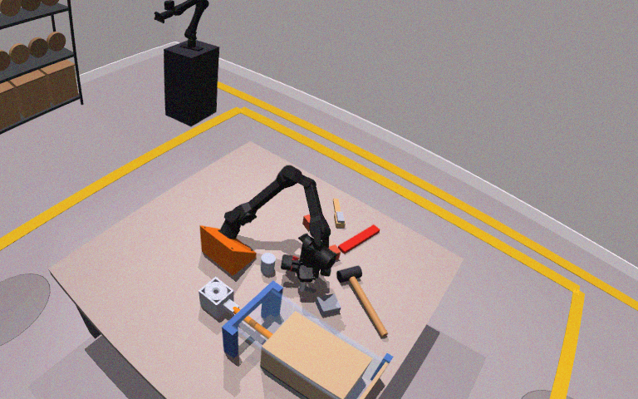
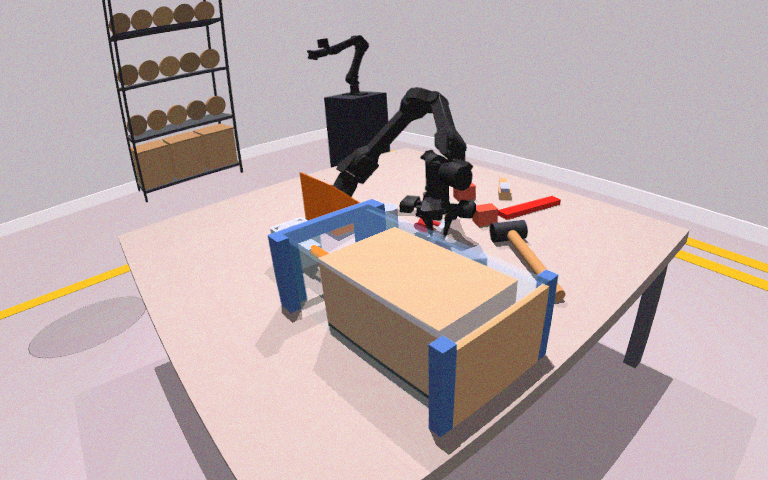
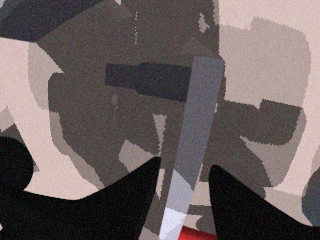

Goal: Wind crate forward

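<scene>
Crate (image 1: 317,351) (image 2: 418,276) awaiting winding; the gripper (image 1: 309,283) (image 2: 437,234) (image 3: 186,167), partly open astride the likely winch handle (image 1: 295,258) (image 2: 421,224) (image 3: 204,95), should next close and lift.

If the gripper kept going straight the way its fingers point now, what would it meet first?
Probably the grey bar seen between the fingertips of the gripper, or the bench top just beside it; the wrist view leaves depth unclear.
</scene>
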